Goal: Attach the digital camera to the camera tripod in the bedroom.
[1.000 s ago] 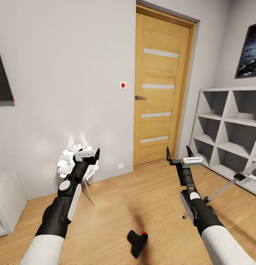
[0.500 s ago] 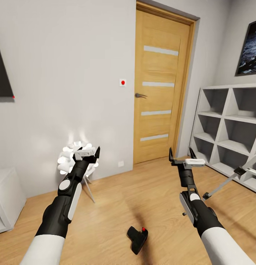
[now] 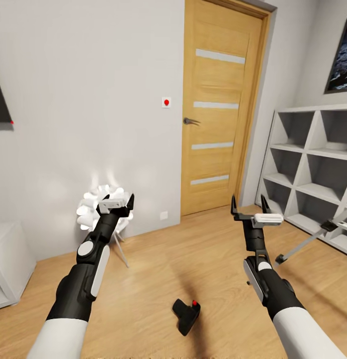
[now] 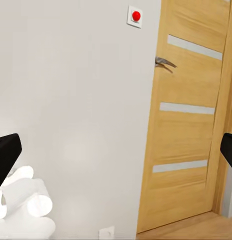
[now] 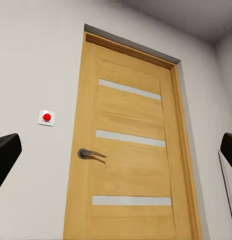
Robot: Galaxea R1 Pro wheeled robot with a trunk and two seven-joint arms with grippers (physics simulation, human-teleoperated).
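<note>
Black and small, the digital camera lies on the bedroom's light wooden floor, between and below both raised arms. The left tool and right tool are each spread open and empty, facing an oak door. The camera tripod leans low beside grey cube shelving at right.
</note>
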